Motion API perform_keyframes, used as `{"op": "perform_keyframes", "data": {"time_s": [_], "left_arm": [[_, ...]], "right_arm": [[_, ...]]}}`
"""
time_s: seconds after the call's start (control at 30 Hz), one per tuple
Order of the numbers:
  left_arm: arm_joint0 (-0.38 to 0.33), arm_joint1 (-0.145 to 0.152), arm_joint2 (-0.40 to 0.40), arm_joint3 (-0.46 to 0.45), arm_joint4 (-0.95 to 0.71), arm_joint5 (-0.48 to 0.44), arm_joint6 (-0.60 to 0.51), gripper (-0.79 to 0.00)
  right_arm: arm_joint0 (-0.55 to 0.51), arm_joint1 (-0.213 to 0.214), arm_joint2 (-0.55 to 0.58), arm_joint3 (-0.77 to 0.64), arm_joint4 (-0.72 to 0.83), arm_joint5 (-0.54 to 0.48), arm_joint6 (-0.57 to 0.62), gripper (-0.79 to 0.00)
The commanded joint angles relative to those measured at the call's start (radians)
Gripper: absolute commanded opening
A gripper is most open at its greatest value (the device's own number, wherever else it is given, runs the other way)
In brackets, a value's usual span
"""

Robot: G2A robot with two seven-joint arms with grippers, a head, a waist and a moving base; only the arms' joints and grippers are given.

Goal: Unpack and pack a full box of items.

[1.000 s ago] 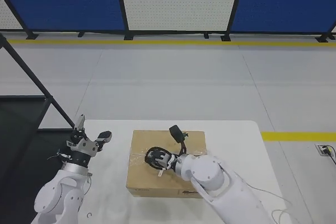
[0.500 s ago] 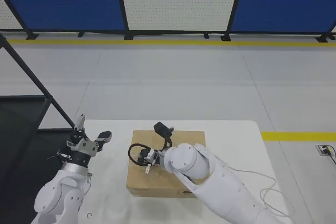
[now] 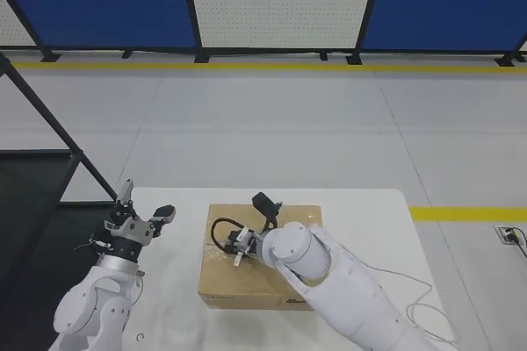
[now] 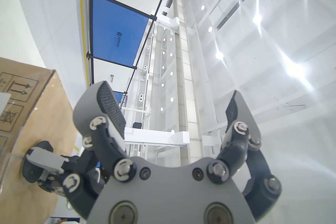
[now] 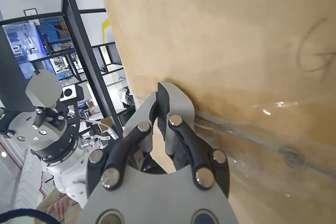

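A closed brown cardboard box (image 3: 221, 279) lies in the middle of the white table (image 3: 171, 298). My right gripper (image 3: 238, 245) rests on the left part of the box's top. In the right wrist view its fingers (image 5: 161, 96) are shut, pads pressed together, tips against the box (image 5: 223, 25) by the clear tape seam (image 5: 249, 114). I see nothing held between them. My left gripper (image 3: 145, 203) stands left of the box, clear of it, pointing upward and open (image 4: 170, 101). The box's corner (image 4: 29, 109) shows beside it.
A black metal frame (image 3: 35, 114) stands off the table's left side. The table's left strip between the left arm and the box is bare, with a small ring (image 3: 139, 334) near the front edge. The right arm covers the box's front right part.
The right arm swung its gripper leftward across the box top, then eased slightly back to the right. The left arm has not moved.
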Motion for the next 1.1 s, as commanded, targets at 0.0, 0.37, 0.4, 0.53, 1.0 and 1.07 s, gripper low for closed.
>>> {"op": "perform_keyframes", "data": {"time_s": [0.0, 0.37, 0.4, 0.53, 1.0, 1.07], "left_arm": [[0.0, 0.0, 0.0, 0.0, 0.0, 0.0, 0.0, 0.0], [0.0, 0.0, 0.0, 0.0, 0.0, 0.0, 0.0, 0.0], [0.0, 0.0, 0.0, 0.0, 0.0, 0.0, 0.0, 0.0], [0.0, 0.0, 0.0, 0.0, 0.0, 0.0, 0.0, 0.0], [0.0, 0.0, 0.0, 0.0, 0.0, 0.0, 0.0, 0.0], [0.0, 0.0, 0.0, 0.0, 0.0, 0.0, 0.0, 0.0]], "right_arm": [[-0.026, 0.012, 0.027, -0.033, -0.015, 0.01, 0.0, -0.785], [-0.169, 0.081, 0.166, -0.245, -0.151, 0.084, 0.047, -0.785], [-0.182, 0.087, 0.181, -0.263, -0.164, 0.092, 0.05, -0.785], [-0.233, 0.11, 0.244, -0.321, -0.2, 0.117, 0.061, -0.785], [-0.414, 0.161, 0.453, -0.492, -0.268, 0.147, -0.014, -0.785], [-0.442, 0.164, 0.476, -0.526, -0.273, 0.157, -0.038, -0.785]]}}
